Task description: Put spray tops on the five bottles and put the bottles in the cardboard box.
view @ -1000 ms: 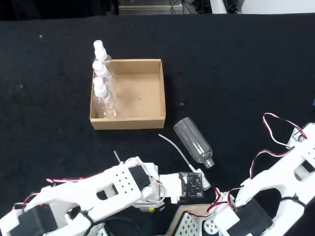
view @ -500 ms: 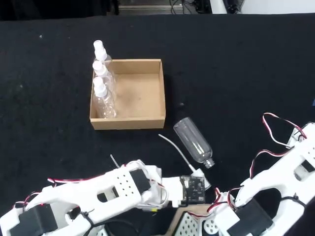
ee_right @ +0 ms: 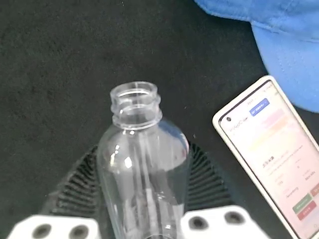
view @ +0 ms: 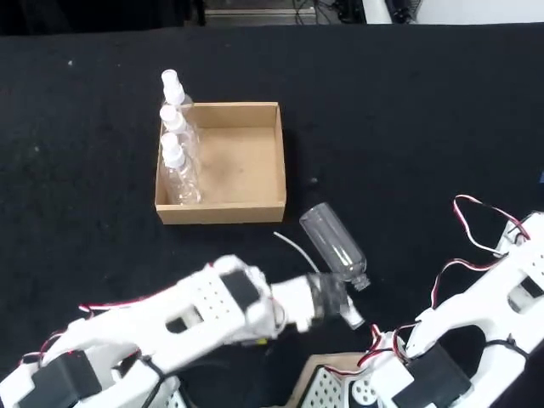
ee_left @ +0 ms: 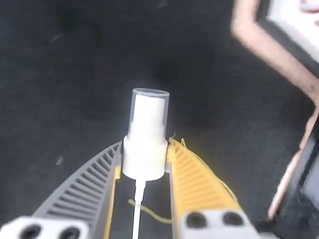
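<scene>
Left gripper (ee_left: 145,148) is shut on a spray top (ee_left: 145,132), nozzle ahead, tube trailing back. An open bottle (ee_right: 142,169) is clamped by the right gripper (ee_right: 143,150), neck pointing ahead. Just beyond the spray top, a second bottle (view: 333,240) lies on the worktop (view: 425,127), its neck nearest.

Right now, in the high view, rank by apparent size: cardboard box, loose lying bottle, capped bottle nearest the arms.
1. cardboard box
2. loose bottle
3. nearest capped bottle; it stands upright and foreshortened, so its true size may match the loose one.
</scene>
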Action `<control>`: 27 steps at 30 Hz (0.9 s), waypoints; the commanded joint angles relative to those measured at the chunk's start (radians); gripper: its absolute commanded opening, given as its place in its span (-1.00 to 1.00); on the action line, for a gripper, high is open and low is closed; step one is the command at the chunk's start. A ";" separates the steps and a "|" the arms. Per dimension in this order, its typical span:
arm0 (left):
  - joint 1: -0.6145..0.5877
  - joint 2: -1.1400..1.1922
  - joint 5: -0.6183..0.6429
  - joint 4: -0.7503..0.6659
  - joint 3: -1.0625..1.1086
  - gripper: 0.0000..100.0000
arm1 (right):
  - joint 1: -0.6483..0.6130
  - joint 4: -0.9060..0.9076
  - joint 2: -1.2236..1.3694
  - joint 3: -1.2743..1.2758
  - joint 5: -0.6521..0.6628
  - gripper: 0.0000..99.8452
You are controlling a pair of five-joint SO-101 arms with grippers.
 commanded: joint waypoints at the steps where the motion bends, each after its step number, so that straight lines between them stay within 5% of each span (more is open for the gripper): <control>1: -0.171 -0.009 0.005 0.218 -0.237 -0.92 | -0.068 0.100 -0.015 -0.125 0.000 -0.95; 9: -0.308 -0.187 0.005 0.423 -0.400 -0.94 | -0.259 0.264 -0.035 -0.208 -0.080 -0.96; 15: -0.460 -0.450 0.006 0.400 -0.492 -0.94 | -0.404 0.273 -0.206 -0.145 -0.161 -0.96; 20: -0.536 -0.608 0.149 0.219 -0.627 -0.94 | -0.582 0.215 -0.394 -0.047 -0.267 -0.96; 27: -0.538 -0.647 0.397 -0.236 -0.661 -0.94 | -0.838 -0.043 -0.615 0.176 -0.437 -0.96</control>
